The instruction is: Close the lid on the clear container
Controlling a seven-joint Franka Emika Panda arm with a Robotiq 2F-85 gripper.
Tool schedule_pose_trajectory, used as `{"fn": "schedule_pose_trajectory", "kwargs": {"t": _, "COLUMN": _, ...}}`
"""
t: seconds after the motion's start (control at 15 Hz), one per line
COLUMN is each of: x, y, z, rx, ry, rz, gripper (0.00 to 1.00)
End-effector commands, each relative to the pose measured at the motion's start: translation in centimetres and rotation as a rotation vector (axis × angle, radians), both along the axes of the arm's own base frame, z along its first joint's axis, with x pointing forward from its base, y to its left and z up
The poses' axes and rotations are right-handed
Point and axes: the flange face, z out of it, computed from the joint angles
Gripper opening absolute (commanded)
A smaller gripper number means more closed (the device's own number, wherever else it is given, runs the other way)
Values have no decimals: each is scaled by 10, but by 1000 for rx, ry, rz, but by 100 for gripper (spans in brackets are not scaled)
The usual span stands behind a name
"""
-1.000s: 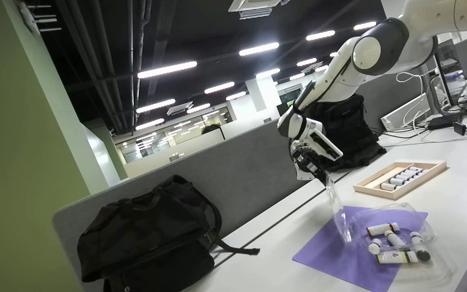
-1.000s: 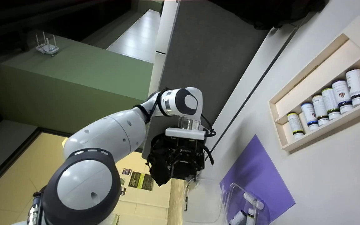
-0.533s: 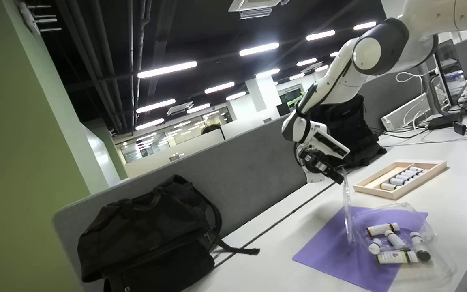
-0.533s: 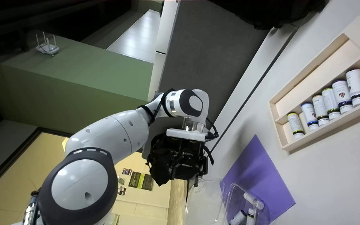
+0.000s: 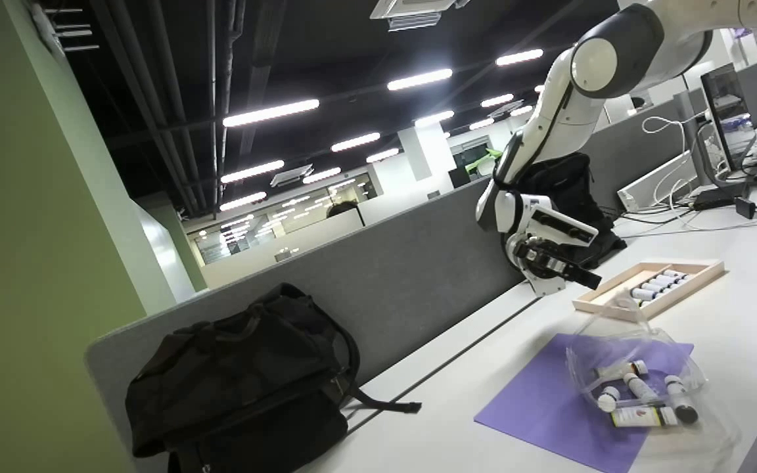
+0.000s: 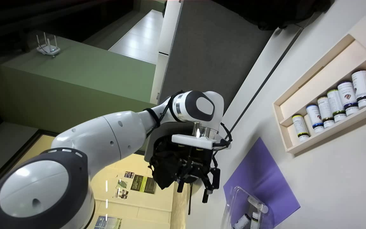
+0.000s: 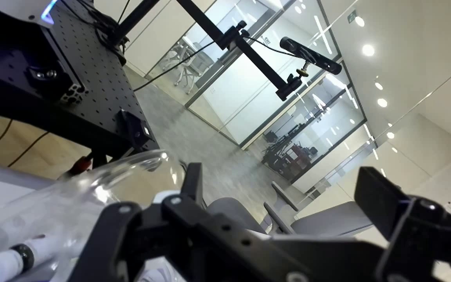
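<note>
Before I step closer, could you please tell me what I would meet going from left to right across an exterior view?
In an exterior view: white router, dark sign with a yellow stripe, gripper, clear container, wooden tray.

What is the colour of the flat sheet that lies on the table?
The sheet is plain purple; it shows best in an exterior view.

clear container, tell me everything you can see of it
The clear container looks like thin, transparent plastic: low, roughly rectangular, with rounded corners. It rests partly on the purple sheet and, it seems, partly on the white table. Five small bottles show inside, pointing different ways. It is not closed: the lid, blurred in an exterior view, tilts above it. Whether the two are joined is hard to tell. The open gripper is apart from the container.
</note>
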Motion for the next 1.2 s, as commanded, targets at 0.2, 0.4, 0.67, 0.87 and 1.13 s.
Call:
{"fn": "schedule_pose_trajectory", "kwargs": {"t": 0.2, "x": -52, "y": -24, "z": 18, "rx": -112, "ry": 60, "rz": -50, "gripper": 100}}
{"fn": "schedule_pose_trajectory", "kwargs": {"t": 0.4, "x": -46, "y": -24, "z": 36, "rx": -175, "ry": -17, "rz": -62, "gripper": 100}}
{"fn": "schedule_pose_trajectory", "kwargs": {"t": 0.67, "x": -16, "y": -13, "z": 87, "rx": -289, "ry": -183, "rz": -38, "gripper": 100}}
{"fn": "schedule_pose_trajectory", "kwargs": {"t": 0.87, "x": 2, "y": 0, "z": 125, "rx": -387, "ry": -268, "rz": 11, "gripper": 100}}
{"fn": "schedule_pose_trajectory", "kwargs": {"t": 1.13, "x": 0, "y": 4, "z": 124, "rx": -342, "ry": -282, "rz": 16, "gripper": 100}}
